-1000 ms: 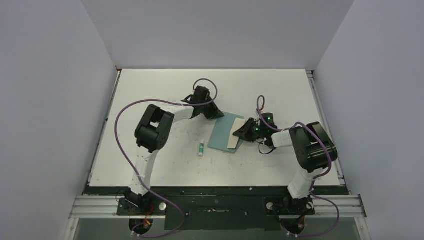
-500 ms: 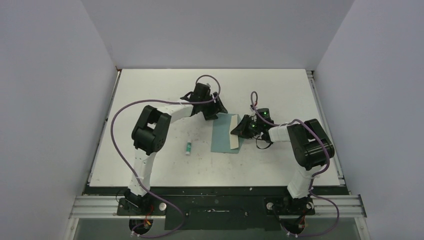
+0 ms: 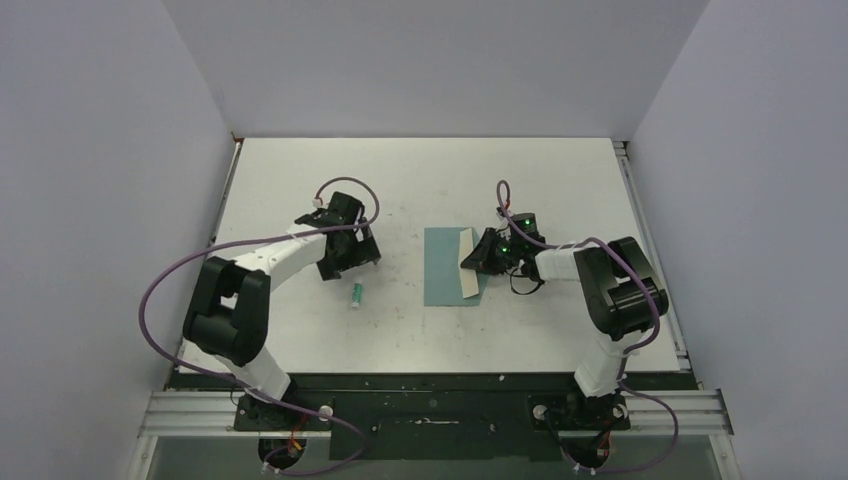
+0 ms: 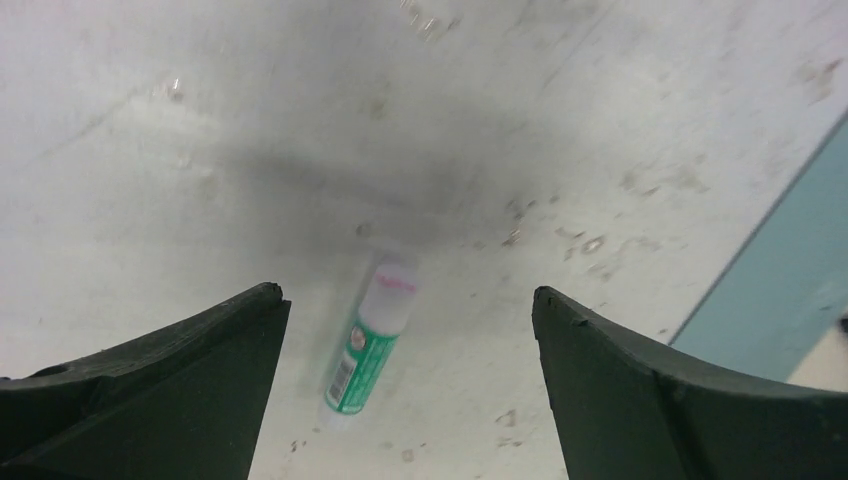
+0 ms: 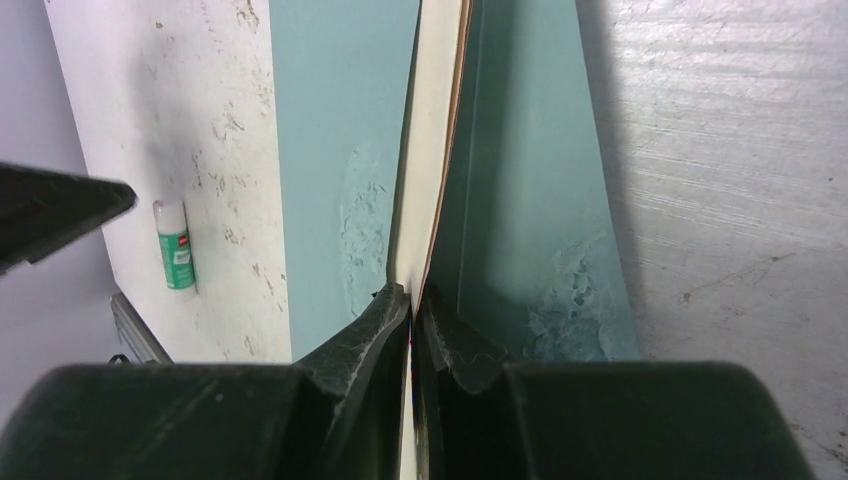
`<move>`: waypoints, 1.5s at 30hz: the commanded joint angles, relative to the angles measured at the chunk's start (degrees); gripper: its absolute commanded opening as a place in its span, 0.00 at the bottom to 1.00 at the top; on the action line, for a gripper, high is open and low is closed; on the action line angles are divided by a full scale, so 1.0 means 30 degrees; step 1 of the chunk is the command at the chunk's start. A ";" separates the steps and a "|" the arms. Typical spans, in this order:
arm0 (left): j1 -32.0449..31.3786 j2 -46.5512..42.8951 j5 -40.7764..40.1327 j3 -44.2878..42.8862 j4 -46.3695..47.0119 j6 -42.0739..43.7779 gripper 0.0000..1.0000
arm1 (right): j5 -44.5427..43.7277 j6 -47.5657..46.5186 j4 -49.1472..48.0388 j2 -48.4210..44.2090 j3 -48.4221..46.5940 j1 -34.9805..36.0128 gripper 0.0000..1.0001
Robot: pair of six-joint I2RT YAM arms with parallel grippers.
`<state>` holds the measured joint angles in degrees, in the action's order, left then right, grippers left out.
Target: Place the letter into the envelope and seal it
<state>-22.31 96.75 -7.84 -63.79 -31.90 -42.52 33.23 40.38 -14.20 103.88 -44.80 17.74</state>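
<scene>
The teal envelope [image 3: 443,268] lies flat at mid-table. The letter [image 3: 469,270] shows as a cream strip along its right side. In the right wrist view the letter [image 5: 432,150] stands on edge, with the envelope's teal paper [image 5: 335,150] on both sides of it. My right gripper [image 5: 412,300] is shut on the letter's near edge and sits at the envelope's right side [image 3: 487,252]. My left gripper [image 3: 350,262] is left of the envelope, apart from it. It stands open [image 4: 410,300] above the table, nothing held.
A small white-and-green stick [image 4: 372,345] lies on the table below and between the left fingers, untouched; it is also on show from above [image 3: 357,295] and in the right wrist view [image 5: 176,245]. The envelope's edge [image 4: 790,280] is at the left wrist view's right.
My left gripper let go at the envelope's far-left corner, opened and swung left. The envelope straightened and the stick shifted left. The right gripper stays shut on the letter.
</scene>
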 commanded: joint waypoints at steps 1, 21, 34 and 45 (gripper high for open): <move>-0.0183 -0.1721 0.0028 0.2499 -0.0560 -0.0241 0.92 | -0.3175 -0.1616 0.2989 0.1543 0.0428 0.0036 0.11; -0.0153 -0.1739 0.0914 0.3456 -0.0233 -0.0166 0.71 | -0.3087 -0.1514 0.2912 0.2021 0.0511 0.0035 0.09; -0.0295 -0.1986 0.2777 -0.0678 0.2377 0.1833 0.88 | -0.2316 -0.1661 0.2906 0.2250 0.0463 0.0020 0.10; -0.2229 0.3916 1.3502 -0.2232 1.0561 -0.1897 0.55 | -0.2671 -0.1321 0.3398 0.1306 -0.0156 0.0064 0.31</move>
<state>-26.79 103.57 17.69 -70.13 -13.80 -43.16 36.10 40.10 -14.72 105.41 -46.83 17.69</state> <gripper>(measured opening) 0.608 0.286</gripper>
